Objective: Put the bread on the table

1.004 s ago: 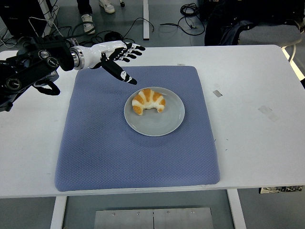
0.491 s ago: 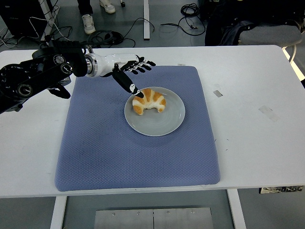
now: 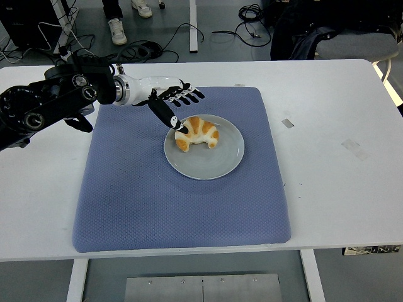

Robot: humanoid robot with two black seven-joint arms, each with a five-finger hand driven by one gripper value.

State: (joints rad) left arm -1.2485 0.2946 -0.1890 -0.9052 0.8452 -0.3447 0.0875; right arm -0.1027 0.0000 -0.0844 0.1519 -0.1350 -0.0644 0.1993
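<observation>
I have the left hand (image 3: pixel 169 100) out over the far left part of the blue mat (image 3: pixel 126 189), its white palm side-on to me and its black-tipped fingers (image 3: pixel 189 95) spread flat and pointing right, holding nothing. The thumb (image 3: pixel 169 116) angles down and toward the plate, and its tip sits right at the left end of the croissant (image 3: pixel 197 133); from up here I cannot tell whether it is actually touching the crust or hovering just above it. The four fingers lie beyond the croissant's far side, apart from it, above the mat rather than above the plate.

The croissant is on the grey plate (image 3: pixel 211 165), lying in the plate's far left half with its curved back turned away from me and its two ends pointing toward me. The near half of the plate is bare. The plate rests on the mat, a little above and right of the mat's middle.

The black forearm (image 3: pixel 50 104) comes in from the left edge and crosses the white table (image 3: pixel 340 189) before reaching the mat's far left corner. A small grey strip of tape (image 3: pixel 287 123) lies on the table just right of the mat, and another pale patch (image 3: pixel 354 147) further right. Behind the table, on the floor, I see cables (image 3: pixel 182 31) and a person's shoes (image 3: pixel 116 30) at the top.
</observation>
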